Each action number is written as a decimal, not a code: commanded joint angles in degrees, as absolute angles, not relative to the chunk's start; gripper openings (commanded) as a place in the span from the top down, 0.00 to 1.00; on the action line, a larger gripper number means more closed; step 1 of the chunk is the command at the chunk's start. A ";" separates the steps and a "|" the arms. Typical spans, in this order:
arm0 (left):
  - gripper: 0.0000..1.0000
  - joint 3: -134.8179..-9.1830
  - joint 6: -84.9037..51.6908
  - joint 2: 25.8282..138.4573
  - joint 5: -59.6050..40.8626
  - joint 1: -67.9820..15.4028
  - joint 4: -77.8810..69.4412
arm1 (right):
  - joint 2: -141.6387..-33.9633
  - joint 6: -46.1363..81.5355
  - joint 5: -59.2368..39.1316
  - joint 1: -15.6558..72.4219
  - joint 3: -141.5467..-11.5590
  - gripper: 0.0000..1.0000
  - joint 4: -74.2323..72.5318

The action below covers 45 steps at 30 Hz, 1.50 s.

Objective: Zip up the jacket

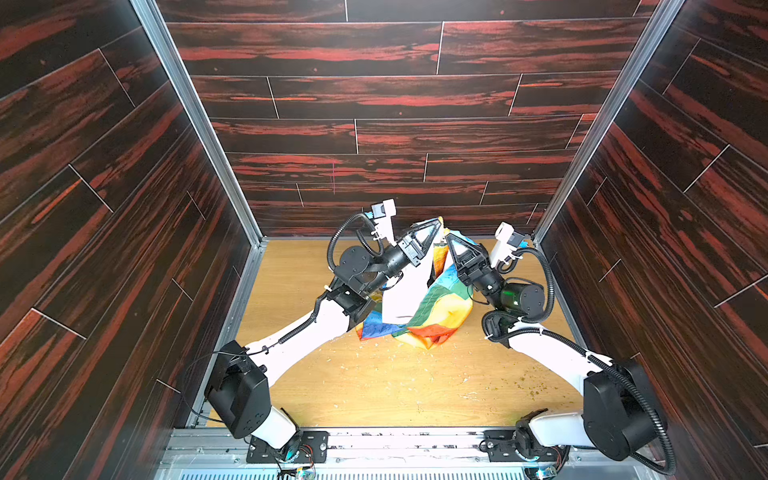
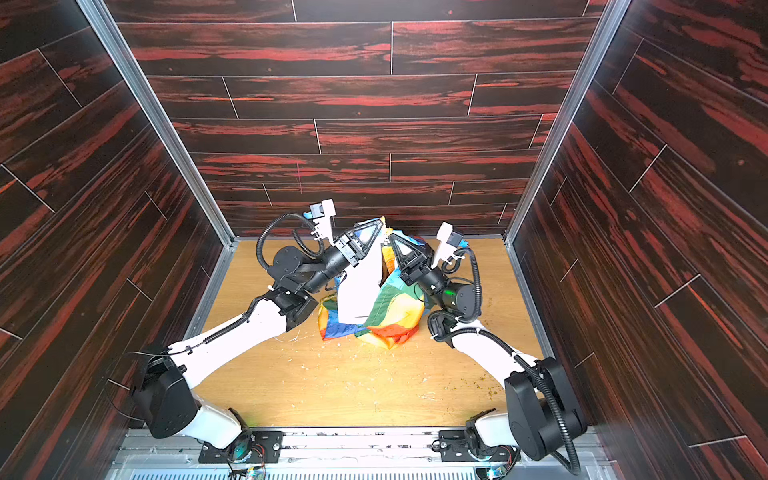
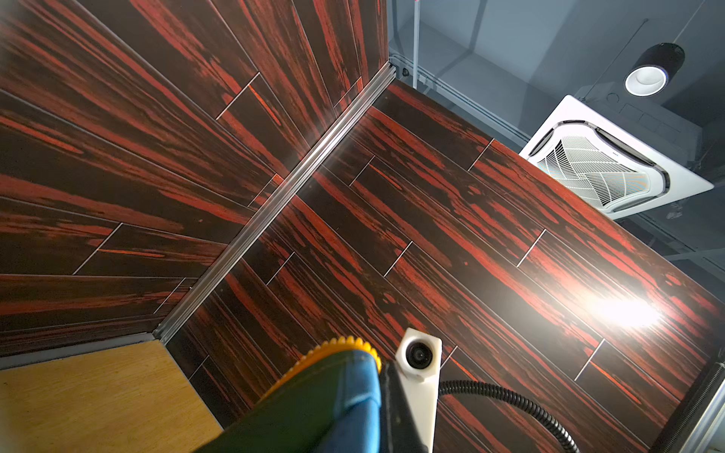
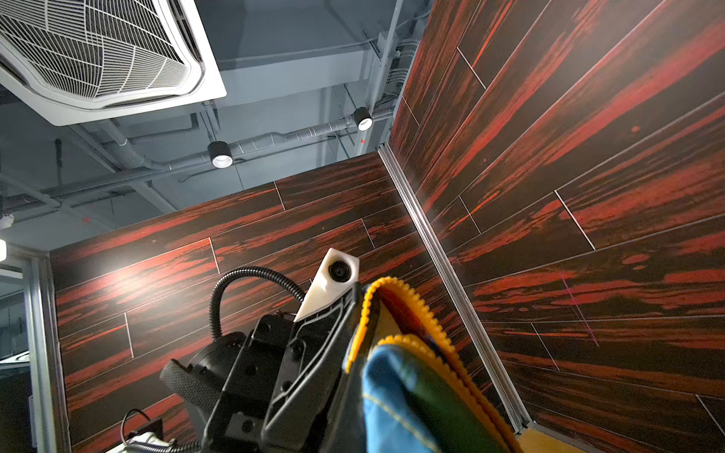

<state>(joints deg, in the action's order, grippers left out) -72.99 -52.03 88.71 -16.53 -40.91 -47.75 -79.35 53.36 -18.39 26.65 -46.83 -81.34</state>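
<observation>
In both top views the jacket sits in the middle of the frame. Its low end is bunched on the table and its top is lifted up. Your left gripper is pinched shut on the white inner side of the top edge. Your right gripper is pinched shut on the colour side, and the two tips almost touch. In the left wrist view, blue and green cloth with yellow teeth fills the bottom middle, but the jaws do not show. In the right wrist view, two yellow toothed edges curve side by side at the lower right, over the blue cloth. You look to be lining up the two zip sides. Hold tight with both grippers and move slowly. Bring the teeth face to face, not twisted. Do not pull the sides apart hard, as the thin cloth may slip out. No view shows where the zip starts, so look for that end first.
</observation>
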 commanded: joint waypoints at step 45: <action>1.00 -72.70 -52.27 87.17 -16.65 -40.36 -52.07 | -75.68 53.78 -18.02 26.98 -47.87 1.00 -83.43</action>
<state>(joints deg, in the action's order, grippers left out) -72.49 -51.92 88.90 -16.27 -40.56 -48.51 -77.78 53.34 -18.41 26.68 -46.87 -80.16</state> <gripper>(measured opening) 0.068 0.058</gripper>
